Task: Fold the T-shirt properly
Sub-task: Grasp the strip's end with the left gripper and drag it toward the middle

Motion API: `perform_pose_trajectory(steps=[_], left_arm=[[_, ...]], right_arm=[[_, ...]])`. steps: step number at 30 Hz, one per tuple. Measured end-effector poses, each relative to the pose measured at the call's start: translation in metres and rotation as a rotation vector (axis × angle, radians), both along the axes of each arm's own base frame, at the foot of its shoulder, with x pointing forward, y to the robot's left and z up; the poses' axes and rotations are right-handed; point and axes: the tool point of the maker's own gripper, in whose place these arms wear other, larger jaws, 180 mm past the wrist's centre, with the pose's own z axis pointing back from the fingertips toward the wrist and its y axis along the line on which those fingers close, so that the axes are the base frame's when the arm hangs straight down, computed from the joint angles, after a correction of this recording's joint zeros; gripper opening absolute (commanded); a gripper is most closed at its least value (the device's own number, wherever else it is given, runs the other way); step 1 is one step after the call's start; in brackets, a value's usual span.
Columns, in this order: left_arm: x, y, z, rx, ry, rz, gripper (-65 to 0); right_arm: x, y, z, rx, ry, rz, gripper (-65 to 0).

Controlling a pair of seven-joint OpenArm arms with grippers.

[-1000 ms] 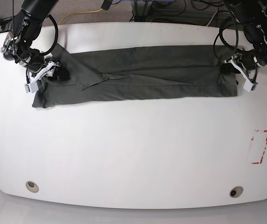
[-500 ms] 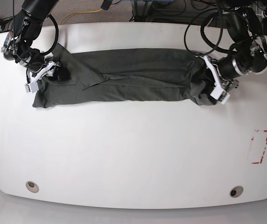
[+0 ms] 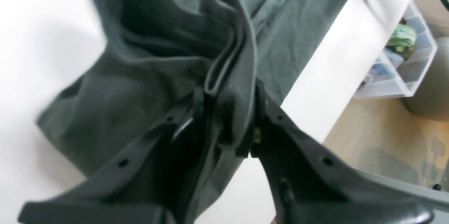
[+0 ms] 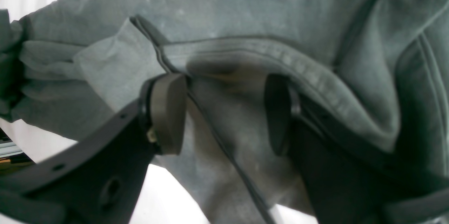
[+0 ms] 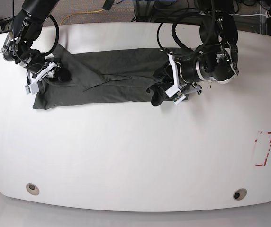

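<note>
left pincer (image 3: 228, 118) is clenching a bunched hem of the T-shirt (image 5: 112, 80) | right pincer (image 4: 224, 111) is resting released over its other end | cloth is behaving soft, light, slippery; I am gripping all layers together

We see a white table (image 5: 126, 156) with rounded corners and a red-marked rectangle (image 5: 263, 148) near one edge. Cables (image 5: 85, 15) trail behind it (yellow among black). Beside it, a clear plastic bin (image 3: 400, 59) stands on wooden floor (image 3: 379, 143).
</note>
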Motion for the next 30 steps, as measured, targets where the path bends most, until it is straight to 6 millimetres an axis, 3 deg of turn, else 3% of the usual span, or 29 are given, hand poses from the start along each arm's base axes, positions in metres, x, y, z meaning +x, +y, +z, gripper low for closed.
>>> perform_pose_trajectory(steps=[12,19,30], left_arm=[[0.005,-0.03,0.011,-0.058,-0.014,-0.01,-54.6],[0.014,-0.03,0.009,-0.009,-0.03,0.022,-54.6],[0.017,-0.051,0.015,0.038,-0.085,-0.057,-54.6]], right_arm=[[0.001,0.0,0.0,-0.001,0.001,0.002,-30.9],[0.001,0.0,0.0,-0.001,0.001,0.002,-30.9],[0.001,0.0,0.0,-0.001,0.0,0.002,-30.9]])
